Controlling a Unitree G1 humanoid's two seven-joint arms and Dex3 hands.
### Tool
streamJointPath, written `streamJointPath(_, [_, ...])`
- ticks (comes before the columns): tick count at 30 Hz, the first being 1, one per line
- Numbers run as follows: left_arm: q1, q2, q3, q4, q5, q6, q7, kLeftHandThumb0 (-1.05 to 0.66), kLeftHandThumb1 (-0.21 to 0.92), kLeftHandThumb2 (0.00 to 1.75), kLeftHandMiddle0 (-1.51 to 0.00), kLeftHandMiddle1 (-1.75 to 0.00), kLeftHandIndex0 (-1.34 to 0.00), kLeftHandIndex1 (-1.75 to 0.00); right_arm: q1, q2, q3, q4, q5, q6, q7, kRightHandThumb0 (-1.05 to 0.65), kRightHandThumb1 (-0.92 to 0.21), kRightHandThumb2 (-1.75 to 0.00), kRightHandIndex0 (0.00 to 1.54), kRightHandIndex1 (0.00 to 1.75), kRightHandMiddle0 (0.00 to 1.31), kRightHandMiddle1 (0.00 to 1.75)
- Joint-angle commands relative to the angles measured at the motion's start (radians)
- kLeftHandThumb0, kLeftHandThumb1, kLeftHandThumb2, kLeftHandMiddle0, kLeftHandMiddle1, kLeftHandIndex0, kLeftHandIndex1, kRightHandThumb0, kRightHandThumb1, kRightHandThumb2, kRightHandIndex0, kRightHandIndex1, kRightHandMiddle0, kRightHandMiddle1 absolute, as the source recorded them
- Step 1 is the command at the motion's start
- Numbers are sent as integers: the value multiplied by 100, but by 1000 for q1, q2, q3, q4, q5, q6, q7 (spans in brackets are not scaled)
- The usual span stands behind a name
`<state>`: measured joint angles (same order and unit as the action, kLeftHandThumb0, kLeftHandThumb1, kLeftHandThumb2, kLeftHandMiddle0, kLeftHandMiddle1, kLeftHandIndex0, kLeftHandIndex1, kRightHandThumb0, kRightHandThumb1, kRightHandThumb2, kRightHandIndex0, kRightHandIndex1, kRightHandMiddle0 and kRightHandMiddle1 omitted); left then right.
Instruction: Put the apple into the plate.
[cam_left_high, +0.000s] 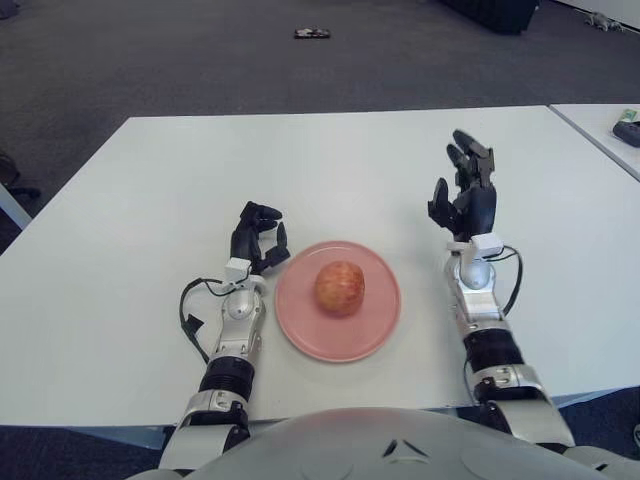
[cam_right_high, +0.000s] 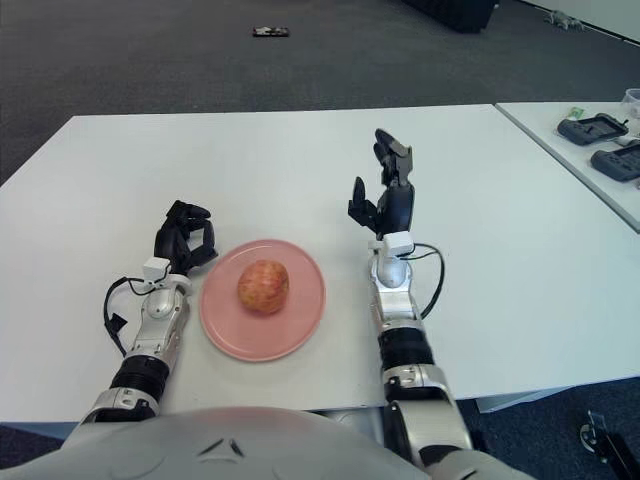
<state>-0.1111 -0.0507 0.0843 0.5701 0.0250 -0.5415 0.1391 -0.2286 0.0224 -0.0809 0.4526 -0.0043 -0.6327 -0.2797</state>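
A red-yellow apple (cam_left_high: 340, 288) sits in the middle of a pink plate (cam_left_high: 380, 327) on the white table (cam_left_high: 130, 200). My right hand (cam_left_high: 463, 190) is to the right of the plate, fingers spread upward and holding nothing, apart from the plate. My left hand (cam_left_high: 258, 238) shows just left of the plate's rim, fingers curled and holding nothing. The same scene shows in the right eye view, with the apple (cam_right_high: 263, 286) on the plate (cam_right_high: 305, 330).
A second white table (cam_right_high: 590, 160) stands at the right with dark devices (cam_right_high: 596, 128) on it. A small dark object (cam_left_high: 312, 33) lies on the grey carpet beyond the table's far edge.
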Motion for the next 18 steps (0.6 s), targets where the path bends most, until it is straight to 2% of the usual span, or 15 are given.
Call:
streamJointPath(1, [38, 4, -1, 27, 14, 16, 13, -44, 45, 116, -86, -175, -50, -175, -64, 5, -49, 86, 54, 25, 4, -37, -86, -63, 41, 128, 21, 172])
streamJointPath(4, [32, 6, 2, 42, 8, -10, 6, -44, 45, 116, -86, -175, -50, -175, -98, -3, -93, 215, 100, 10, 31, -37, -81, -69, 51, 132, 25, 174])
streamJointPath(7, [28, 6, 4, 52, 0, -25, -2, -44, 45, 116, -85, -175, -50, -175, -107, -5, -108, 265, 102, -8, 37, -38, -75, -77, 57, 135, 29, 174])
streamJointPath(11, [24, 6, 7, 62, -13, -37, -12, -44, 45, 117, -84, -175, -51, -175, -106, -2, -115, 287, 89, -16, 27, -38, -69, -85, 61, 138, 33, 175])
streamJointPath(18, [24, 3, 7, 67, -19, -43, -12, -44, 45, 117, -82, -175, -51, -175, -58, 11, -95, 285, 33, 0, -7, -40, -61, -96, 65, 141, 39, 175])
